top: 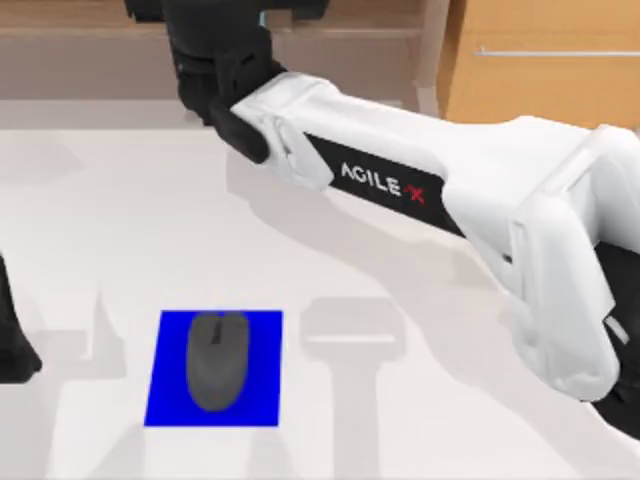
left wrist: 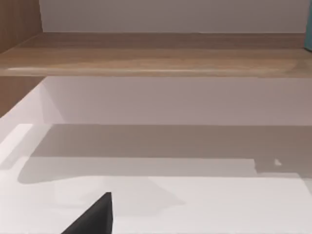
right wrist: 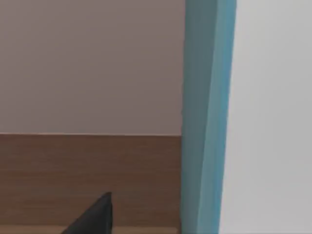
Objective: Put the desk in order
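Right arm, white with black joints, is nearest the camera, reaching diagonally across the large flat white bench so its tool is up at the brown wooden shelf beside an upright teal slab; can't tell if it's open or gripping. Grey mouse lies lengthwise front-to-back on the small blue mat front-left, nearer the parked left arm.

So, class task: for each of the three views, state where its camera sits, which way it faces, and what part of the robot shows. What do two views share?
Top view: above, looking down on the desk; right arm reaches to the wooden shelf, mouse on blue mat.
Left wrist view: low over the desk, facing the shelf; dark fingertip.
Right wrist view: at the shelf, facing a teal upright panel; dark fingertip.
Shared: shelf.
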Tool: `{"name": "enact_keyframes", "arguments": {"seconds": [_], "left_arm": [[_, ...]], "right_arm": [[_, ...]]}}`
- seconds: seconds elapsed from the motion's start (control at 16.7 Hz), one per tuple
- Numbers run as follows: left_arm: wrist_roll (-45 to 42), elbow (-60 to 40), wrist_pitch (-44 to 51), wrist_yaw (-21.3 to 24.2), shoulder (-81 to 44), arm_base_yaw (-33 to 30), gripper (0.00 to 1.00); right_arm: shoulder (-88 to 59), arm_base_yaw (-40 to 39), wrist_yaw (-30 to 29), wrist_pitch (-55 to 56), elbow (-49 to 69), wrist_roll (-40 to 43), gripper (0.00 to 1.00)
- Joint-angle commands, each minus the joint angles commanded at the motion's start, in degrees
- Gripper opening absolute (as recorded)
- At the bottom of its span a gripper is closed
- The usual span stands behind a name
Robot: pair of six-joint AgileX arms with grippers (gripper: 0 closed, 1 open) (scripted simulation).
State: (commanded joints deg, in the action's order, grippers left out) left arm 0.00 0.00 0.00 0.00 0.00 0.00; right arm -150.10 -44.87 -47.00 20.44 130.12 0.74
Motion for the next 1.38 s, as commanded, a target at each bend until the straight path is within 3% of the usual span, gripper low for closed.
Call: {"name": "enact_keyframes", "arguments": {"seconds": [0.36,1.14,1.38], "left_arm": [[0.00,0.00,0.00,0.00,0.00,0.00,1.00],[0.00,0.00,0.00,0.00,0.00,0.00,1.00],[0.00,0.00,0.00,0.00,0.00,0.00,1.00]], "right_arm": [[-1.28,0.39,0.39,-1.22,2.50,0.02,1.00],[-1.28,0.39,0.39,-1.22,2.50,0.02,0.02],[-1.28,0.39,0.39,-1.22,2.50,0.02,0.00]]}}
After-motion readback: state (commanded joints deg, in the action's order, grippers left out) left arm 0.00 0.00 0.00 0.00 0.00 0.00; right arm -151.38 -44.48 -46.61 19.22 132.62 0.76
